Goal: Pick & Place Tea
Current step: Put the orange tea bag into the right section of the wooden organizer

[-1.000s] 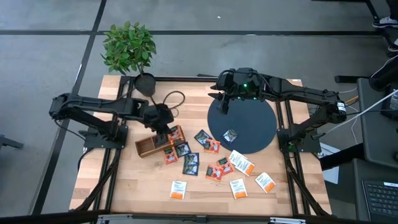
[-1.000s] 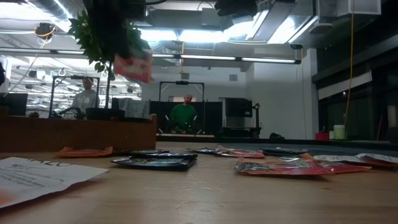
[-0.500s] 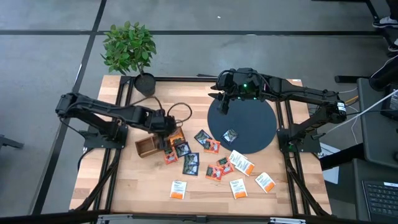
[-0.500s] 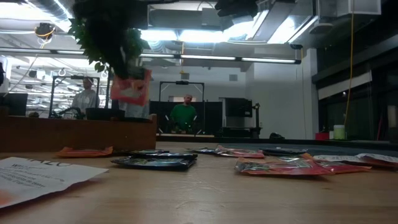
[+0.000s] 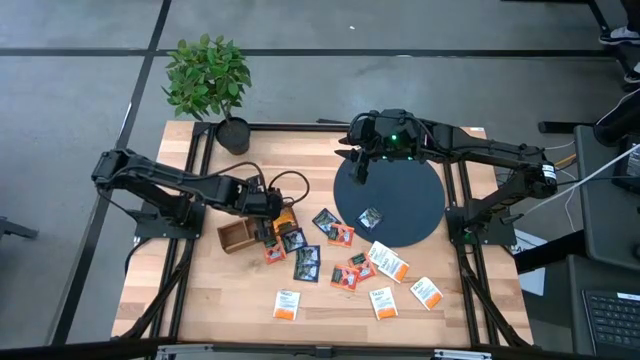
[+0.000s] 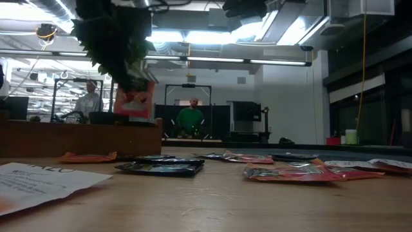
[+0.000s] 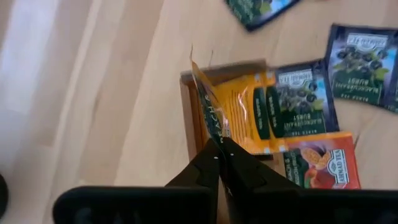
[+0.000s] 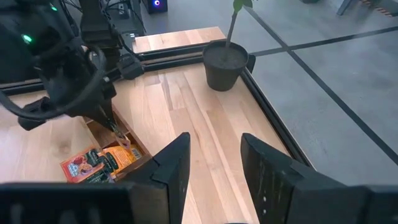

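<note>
The left gripper (image 7: 219, 151) has lowered toward the wooden box (image 5: 240, 234), jaws pinched on an orange tea sachet (image 7: 214, 118) reading "PEACH". The right gripper (image 8: 213, 163) hovers, jaws apart, empty.

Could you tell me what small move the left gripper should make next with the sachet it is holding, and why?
Probably lower it a little further, then open. The left gripper is shut on an orange sachet that hangs edge-down over the wooden box, where other sachets already lie. In the low view it appears to hang above the box's rim.
</note>
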Robot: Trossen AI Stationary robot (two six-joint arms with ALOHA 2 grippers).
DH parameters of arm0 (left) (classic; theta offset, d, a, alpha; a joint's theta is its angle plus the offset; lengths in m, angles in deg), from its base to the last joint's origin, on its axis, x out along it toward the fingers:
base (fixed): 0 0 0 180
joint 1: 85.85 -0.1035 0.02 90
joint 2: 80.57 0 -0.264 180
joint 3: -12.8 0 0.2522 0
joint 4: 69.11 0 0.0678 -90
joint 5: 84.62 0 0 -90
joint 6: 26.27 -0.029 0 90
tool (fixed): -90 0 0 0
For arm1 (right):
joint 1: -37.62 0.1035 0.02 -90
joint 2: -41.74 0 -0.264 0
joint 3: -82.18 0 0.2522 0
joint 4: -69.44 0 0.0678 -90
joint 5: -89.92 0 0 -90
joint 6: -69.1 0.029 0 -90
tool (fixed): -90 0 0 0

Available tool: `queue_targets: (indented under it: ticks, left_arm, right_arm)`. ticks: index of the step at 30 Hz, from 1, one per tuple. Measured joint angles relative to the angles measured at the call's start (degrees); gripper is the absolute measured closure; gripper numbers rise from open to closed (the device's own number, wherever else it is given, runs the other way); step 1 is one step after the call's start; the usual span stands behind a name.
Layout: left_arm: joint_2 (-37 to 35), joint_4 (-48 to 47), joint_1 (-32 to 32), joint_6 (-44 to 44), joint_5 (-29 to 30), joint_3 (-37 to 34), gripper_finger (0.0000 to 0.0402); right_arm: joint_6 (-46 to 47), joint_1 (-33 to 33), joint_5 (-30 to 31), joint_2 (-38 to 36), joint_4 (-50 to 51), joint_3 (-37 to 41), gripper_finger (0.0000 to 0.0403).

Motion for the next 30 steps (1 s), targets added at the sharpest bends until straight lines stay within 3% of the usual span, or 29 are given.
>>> queue_targets:
  ticks: [12,18,23,30]
  left_arm:
    - [0.01,3.1,-0.12,-0.56,2.24,-1.55,0.0398]
    - [0.01,6.18,-0.1,1.29,0.47,-4.78,0.0398]
    - [0.01,6.79,0.62,-0.17,5.05,-5.25,0.0398]
    - [0.31,6.75,0.65,-1.13,2.09,-5.26,0.0398]
  right_arm:
    - [0.03,0.0,0.02,0.0,0.0,0.0,0.0258]
    - [0.03,0.0,0.02,0.0,-0.27,0.0,0.0258]
    - [0.04,0.0,0.02,0.0,-0.37,0.02,0.0258]
    - [0.04,-0.17,0.02,0.0,-0.42,0.02,0.0258]
